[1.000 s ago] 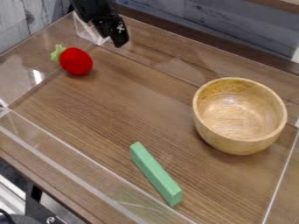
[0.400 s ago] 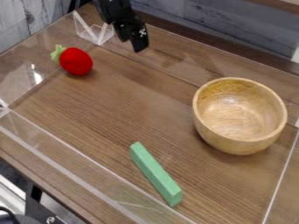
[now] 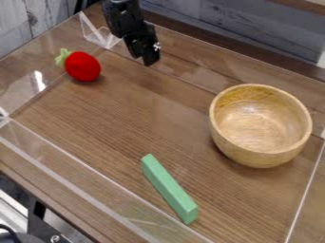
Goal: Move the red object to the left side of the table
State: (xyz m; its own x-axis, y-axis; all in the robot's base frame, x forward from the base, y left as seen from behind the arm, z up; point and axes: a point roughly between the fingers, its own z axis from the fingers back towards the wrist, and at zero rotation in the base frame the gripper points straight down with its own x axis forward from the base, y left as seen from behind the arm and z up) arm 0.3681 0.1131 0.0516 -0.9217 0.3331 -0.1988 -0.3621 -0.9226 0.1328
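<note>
I see the red object point(image 3: 82, 65) resting far left on the surface point(image 3: 140, 123); my hand point(image 3: 148, 53), at its three o'clock, holds nothing; fingers' spread unclear.

Soft, even indoor light falls from above on the brown tabletop point(image 3: 152, 114). The wooden bowl point(image 3: 260, 124) and green block point(image 3: 168, 188) cast faint, short shadows. Pale glare streaks the clear walls point(image 3: 76, 204) at the near edge. The small, low-resolution picture looks slightly soft throughout.
</note>
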